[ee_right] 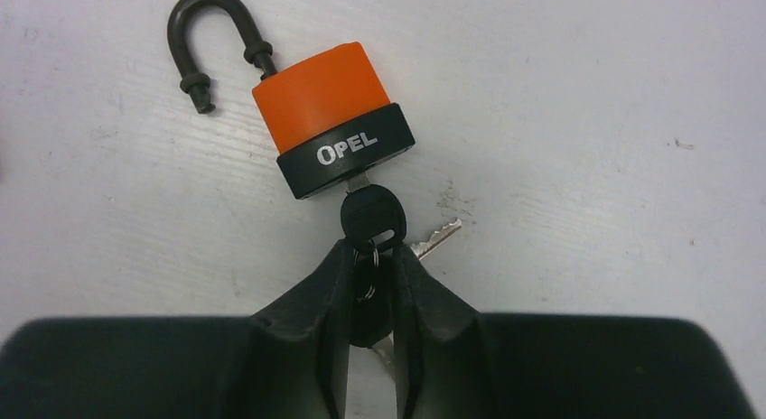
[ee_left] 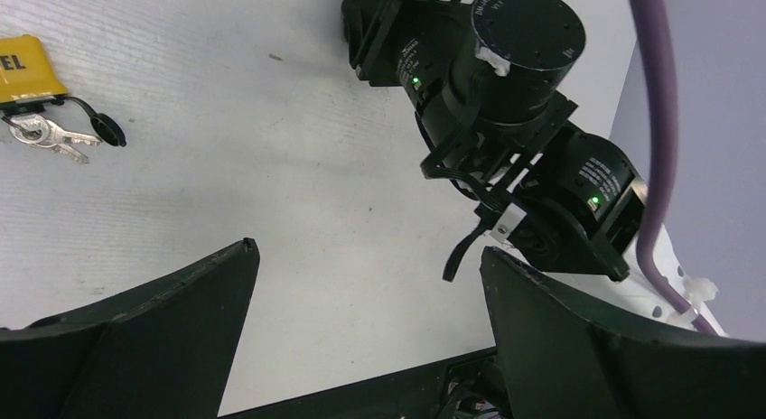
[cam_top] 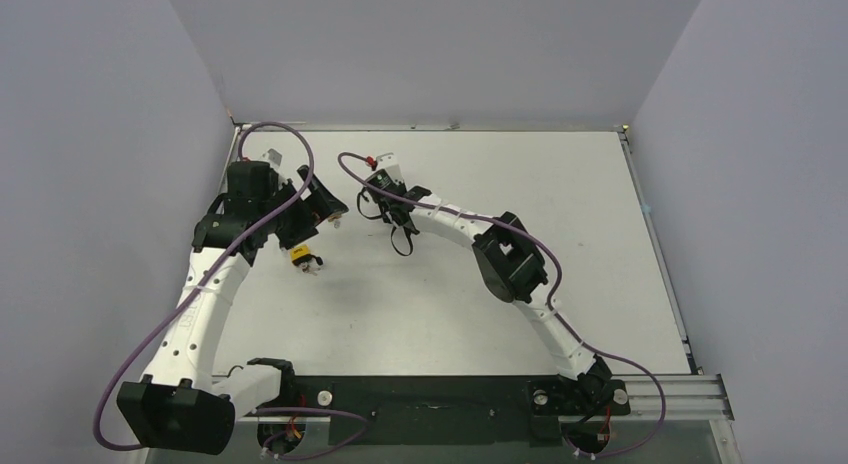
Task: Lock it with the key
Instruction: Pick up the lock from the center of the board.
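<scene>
Right gripper (ee_right: 372,265) pinched on the key (ee_right: 373,216) of an orange padlock (ee_right: 325,98); left gripper (ee_left: 368,252) spread wide, empty.
The glossy orange body, black-banded and lettered OPEL, lies flat on the scuffed, faintly grained white table (ee_right: 587,121), its black U-shaped shackle (ee_right: 203,31) sprung free at one end, the black-headed key seated in its base. A yellow padlock (ee_left: 25,71) lies near the left gripper. Plain pale walls (cam_top: 430,44) enclose the table.

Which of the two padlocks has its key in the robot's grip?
The orange padlock: the right tool pinches the black key stuck in its base. The yellow padlock lies apart, untouched.
</scene>
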You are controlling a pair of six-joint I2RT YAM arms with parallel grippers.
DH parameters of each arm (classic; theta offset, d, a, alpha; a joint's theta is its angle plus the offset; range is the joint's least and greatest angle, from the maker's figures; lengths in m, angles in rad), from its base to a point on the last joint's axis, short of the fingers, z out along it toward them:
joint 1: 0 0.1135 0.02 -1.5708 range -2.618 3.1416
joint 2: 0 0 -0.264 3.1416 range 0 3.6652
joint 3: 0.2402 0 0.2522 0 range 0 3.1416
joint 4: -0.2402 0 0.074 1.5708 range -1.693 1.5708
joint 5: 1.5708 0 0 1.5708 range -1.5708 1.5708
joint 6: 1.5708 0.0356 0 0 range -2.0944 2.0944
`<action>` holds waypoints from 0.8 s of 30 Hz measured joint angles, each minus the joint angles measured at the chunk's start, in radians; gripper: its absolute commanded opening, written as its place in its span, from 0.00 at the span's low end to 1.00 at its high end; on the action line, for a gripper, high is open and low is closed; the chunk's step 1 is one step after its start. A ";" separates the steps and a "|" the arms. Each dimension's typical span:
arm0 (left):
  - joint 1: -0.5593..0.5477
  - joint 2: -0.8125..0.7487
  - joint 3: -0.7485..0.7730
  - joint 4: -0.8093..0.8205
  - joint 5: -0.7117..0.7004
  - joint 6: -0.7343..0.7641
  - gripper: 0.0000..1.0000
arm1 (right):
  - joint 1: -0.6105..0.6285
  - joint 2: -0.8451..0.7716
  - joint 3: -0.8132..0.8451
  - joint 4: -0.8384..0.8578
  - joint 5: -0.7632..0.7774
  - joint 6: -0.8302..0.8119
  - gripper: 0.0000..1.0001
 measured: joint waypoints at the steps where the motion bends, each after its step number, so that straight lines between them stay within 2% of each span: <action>1: 0.000 0.000 -0.005 0.003 0.001 -0.003 0.92 | 0.000 -0.027 -0.041 0.014 0.000 -0.001 0.01; 7: 0.002 0.000 -0.052 0.034 0.014 -0.024 0.92 | -0.001 -0.148 -0.235 0.061 -0.034 -0.005 0.00; 13: 0.002 0.000 -0.130 0.097 0.029 -0.057 0.91 | -0.001 -0.333 -0.532 0.153 -0.089 0.024 0.00; 14: 0.002 0.000 -0.149 0.109 0.031 -0.064 0.91 | -0.001 -0.371 -0.589 0.165 -0.101 0.032 0.03; 16: 0.002 0.001 -0.184 0.131 0.038 -0.075 0.91 | 0.000 -0.448 -0.708 0.202 -0.125 0.051 0.19; 17: 0.002 0.001 -0.196 0.138 0.040 -0.080 0.91 | 0.003 -0.477 -0.751 0.208 -0.130 0.061 0.33; 18: 0.002 0.001 -0.210 0.145 0.043 -0.085 0.91 | 0.006 -0.513 -0.802 0.219 -0.135 0.068 0.40; 19: 0.002 0.002 -0.220 0.151 0.044 -0.090 0.91 | 0.012 -0.544 -0.845 0.227 -0.139 0.076 0.53; 21: 0.002 0.005 -0.233 0.159 0.046 -0.093 0.92 | 0.026 -0.597 -0.911 0.238 -0.145 0.089 0.66; 24: 0.001 0.014 -0.233 0.180 0.047 -0.093 0.92 | 0.039 -0.667 -0.974 0.251 -0.144 0.083 0.76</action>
